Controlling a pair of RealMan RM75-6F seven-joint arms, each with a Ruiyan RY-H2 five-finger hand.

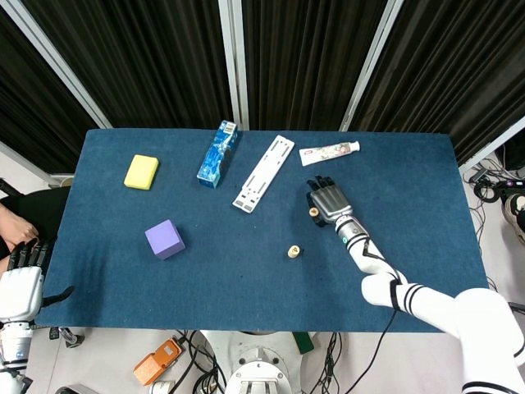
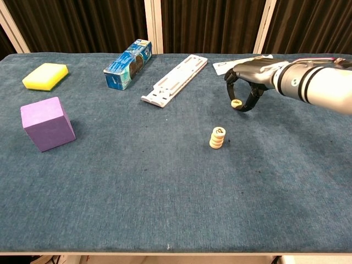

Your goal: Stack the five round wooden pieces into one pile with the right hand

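A short pile of several round wooden pieces (image 2: 218, 137) stands mid-table, also seen from above as the pile (image 1: 293, 251). One loose round wooden piece (image 2: 236, 103) sits behind and to the right of it, the same piece (image 1: 313, 212) showing in the head view. My right hand (image 2: 248, 82) arches over it, and its fingertips (image 2: 251, 103) pinch the piece from both sides just at the cloth. In the head view the right hand (image 1: 328, 199) covers the spot beside the piece. My left hand (image 1: 21, 277) hangs off the table's left front corner, fingers apart, holding nothing.
A white plastic strip (image 2: 175, 79) and a toothpaste tube (image 1: 330, 152) lie behind the right hand. A blue box (image 2: 128, 64), a yellow sponge (image 2: 45, 75) and a purple cube (image 2: 47, 123) lie on the left half of the blue cloth (image 2: 165, 192).
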